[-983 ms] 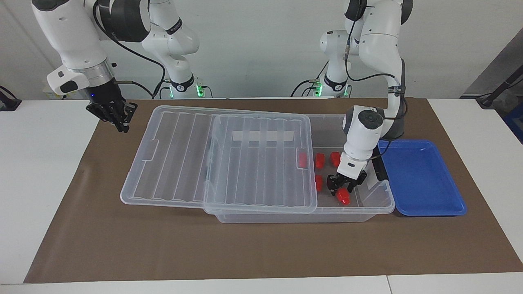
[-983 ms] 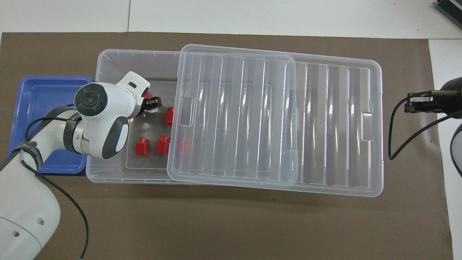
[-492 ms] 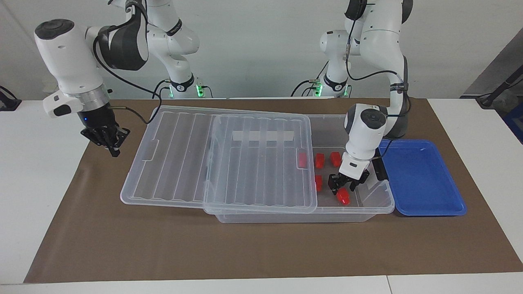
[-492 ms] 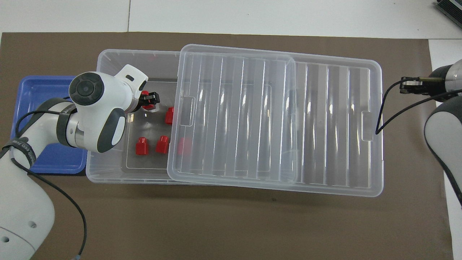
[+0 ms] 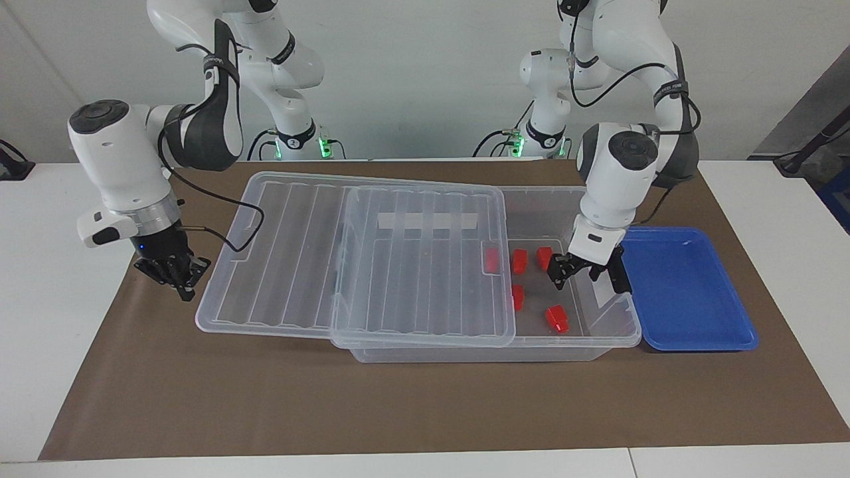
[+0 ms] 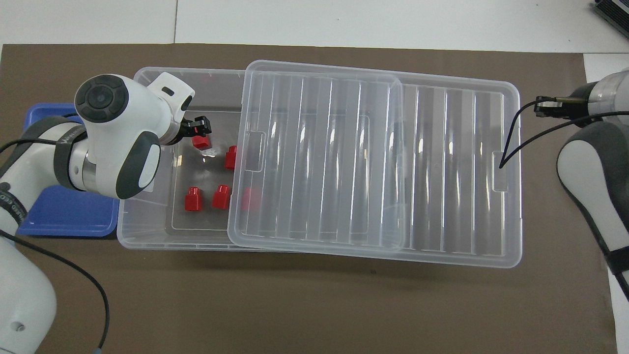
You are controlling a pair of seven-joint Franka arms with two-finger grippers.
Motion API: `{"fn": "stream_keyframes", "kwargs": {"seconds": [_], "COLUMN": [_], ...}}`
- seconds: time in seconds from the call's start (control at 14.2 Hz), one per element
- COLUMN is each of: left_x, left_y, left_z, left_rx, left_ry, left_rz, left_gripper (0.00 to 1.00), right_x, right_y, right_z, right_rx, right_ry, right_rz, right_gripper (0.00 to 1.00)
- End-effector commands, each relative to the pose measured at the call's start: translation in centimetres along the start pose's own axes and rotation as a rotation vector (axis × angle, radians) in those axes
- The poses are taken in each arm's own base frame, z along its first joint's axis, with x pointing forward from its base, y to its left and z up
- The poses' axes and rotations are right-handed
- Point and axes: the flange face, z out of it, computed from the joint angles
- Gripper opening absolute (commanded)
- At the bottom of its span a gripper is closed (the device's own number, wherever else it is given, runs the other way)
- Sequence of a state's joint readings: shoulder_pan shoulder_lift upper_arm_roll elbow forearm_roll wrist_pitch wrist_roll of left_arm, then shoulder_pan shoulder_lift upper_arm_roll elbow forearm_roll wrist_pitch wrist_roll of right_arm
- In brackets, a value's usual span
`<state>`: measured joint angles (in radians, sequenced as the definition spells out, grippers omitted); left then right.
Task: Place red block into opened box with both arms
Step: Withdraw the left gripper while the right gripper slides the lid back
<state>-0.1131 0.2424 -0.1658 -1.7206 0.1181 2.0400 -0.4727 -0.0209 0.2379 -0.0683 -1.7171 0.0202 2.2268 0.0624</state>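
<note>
Two white, glossy jointed arms: rounded segments, dark grey joint bands, round grey end caps. Black cables loop alongside. Each wrist carries a silver ring and a black two-finger left tool (image 5: pixel 579 271) or right tool (image 5: pixel 174 271).

lid (image 5: pixel 358 255) covers most of box (image 5: pixel 597 332); only end beside blue tray (image 5: pixel 687 292) open from above

Our left claw (image 5: pixel 576 271) hangs low, wrist bent down, fingers apart, nothing in them. Our right claw (image 5: pixel 174 273) is fully closed, pointing down, forearm bent steeply.
</note>
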Motion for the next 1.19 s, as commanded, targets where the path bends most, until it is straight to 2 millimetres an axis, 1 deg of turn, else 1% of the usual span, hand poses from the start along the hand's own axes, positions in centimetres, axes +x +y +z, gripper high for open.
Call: {"fn": "stream_keyframes", "kwargs": {"seconds": [0.0,0.07,0.14,0.21,0.28,0.35,0.42,0.49,0.56,0.63,0.7,0.77,0.91,0.98,1.05,1.12], "left_x": [-0.2,-0.1,0.0,0.3,0.9,1.6,2.1,2.6,2.9,2.9,2.5,1.8,2.0,1.8,1.6,1.3], "left_y": [-0.7,-0.9,-1.1,-2.0,-3.8,-6.1,-8.9,-11.5,-14.0,-15.6,-16.9,-17.2,-17.5,-17.4,-17.3,-16.9], "left_z": [-4.0,-5.1,-6.2,-6.8,-7.1,-7.2,-8.0,-8.1,-8.7,-9.2,-9.3,-8.2,-8.5,-8.4,-7.9,-8.1], "left_rx": [0.037,0.043,0.045,0.038,0.035,0.039,0.036,0.035,0.034,0.033,0.033,0.037,0.041,0.041,0.041,0.041], "left_ry": [-0.029,-0.042,-0.048,-0.060,-0.073,-0.088,-0.090,-0.098,-0.095,-0.092,-0.086,-0.097,-0.064,-0.071,-0.078,-0.077], "left_rz": [-0.008,-0.013,-0.014,-0.013,0.011,0.079,0.158,0.223,0.267,0.323,0.379,0.401,0.397,0.395,0.402,0.416], "left_gripper": [0.90,0.96,1.00,1.00,1.00,1.00,1.00,1.00,1.00,1.00,1.00,1.00,1.00,1.00,1.00,1.00], "right_x": [0.9,1.2,1.2,1.2,1.2,1.2,1.0,1.0,0.9,0.9,0.8,0.6,0.2,0.0,-0.2,-0.4], "right_y": [0.4,0.4,0.4,0.3,0.2,0.0,-0.4,-0.6,-0.9,-1.0,-1.4,-1.6,-2.6,-3.1,-3.9,-4.6], "right_z": [1.2,1.1,1.4,1.5,1.6,1.5,1.6,1.6,1.7,1.7,1.7,1.9,2.0,2.0,2.1,2.0], "right_rx": [0.021,0.020,0.018,0.019,0.019,0.021,0.024,0.026,0.027,0.028,0.032,0.036,0.046,0.050,0.058,0.063], "right_ry": [0.015,0.039,0.038,0.036,0.035,0.033,0.027,0.025,0.022,0.019,0.015,0.006,-0.021,-0.029,-0.039,-0.046], "right_rz": [-0.033,-0.034,-0.038,-0.039,-0.041,-0.045,-0.055,-0.071,-0.094,-0.119,-0.151,-0.183,-0.237,-0.250,-0.263,-0.275], "right_gripper": [0.00,0.00,0.00,0.00,0.00,0.00,0.00,0.00,0.00,0.00,0.00,0.00,0.00,0.00,0.00,0.00]}}
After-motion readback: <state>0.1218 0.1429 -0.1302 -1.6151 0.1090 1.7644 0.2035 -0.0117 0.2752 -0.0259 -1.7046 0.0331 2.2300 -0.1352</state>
